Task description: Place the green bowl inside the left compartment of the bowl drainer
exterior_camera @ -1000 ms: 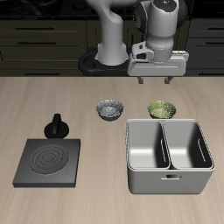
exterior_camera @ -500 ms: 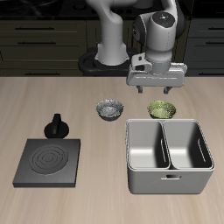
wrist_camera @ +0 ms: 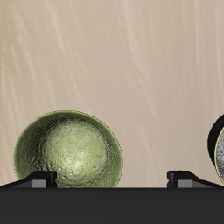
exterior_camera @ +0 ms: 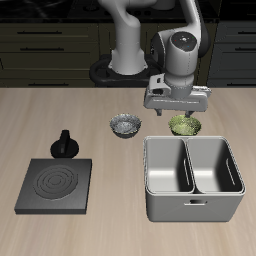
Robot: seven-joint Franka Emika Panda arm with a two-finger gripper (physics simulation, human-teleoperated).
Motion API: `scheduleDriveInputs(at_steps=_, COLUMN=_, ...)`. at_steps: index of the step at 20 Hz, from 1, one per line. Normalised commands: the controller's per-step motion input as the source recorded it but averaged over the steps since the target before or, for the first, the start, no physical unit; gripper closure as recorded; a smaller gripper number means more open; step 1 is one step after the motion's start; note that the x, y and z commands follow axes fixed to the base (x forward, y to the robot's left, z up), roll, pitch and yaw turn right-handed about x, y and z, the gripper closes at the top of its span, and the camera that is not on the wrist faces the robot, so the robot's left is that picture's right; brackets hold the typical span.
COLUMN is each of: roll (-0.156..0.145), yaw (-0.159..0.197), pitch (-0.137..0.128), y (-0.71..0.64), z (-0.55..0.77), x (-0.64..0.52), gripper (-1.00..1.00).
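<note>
So taking the bowl drainer (exterior_camera: 193, 178) as the anchor: way off on the far side of the table from it sits the flat black stove plate (exterior_camera: 56, 186), with a little black knobbed thing (exterior_camera: 66, 143) just behind the plate. Closer in, near the drainer's back corner, there's the grey-white patterned bowl (exterior_camera: 125, 124), and its rim edge just peeks into the wrist view too (wrist_camera: 219, 149). Then right behind the drainer's back wall, just beside it but not touching as far as I can tell, is the green bowl (exterior_camera: 184, 124), sitting upright on the table, nothing in it. The gripper (exterior_camera: 179, 104) hangs over that bowl's rim, and the wrist cam shows the bowl (wrist_camera: 70, 150) off-centre between the two fingertips (wrist_camera: 39, 178), which stand well apart with nothing held. Looks to me like it's lining up to pinch one side of the rim. The left compartment (exterior_camera: 215, 166) is empty and close by, so I'd guess the only real obstacle is clearing the drainer's back wall on the way over.
</note>
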Motion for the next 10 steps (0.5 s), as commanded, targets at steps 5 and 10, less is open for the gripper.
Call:
scheduleDriveInputs(at_steps=5, roll=-0.005, yaw=-0.007, pitch=0.013, y=-0.03, z=-0.20, x=-0.06, gripper=-1.00)
scheduleDriveInputs(at_steps=10, roll=-0.003, yaw=-0.023, pitch=0.052, y=-0.08, z=-0.33, x=0.00, gripper=-1.00)
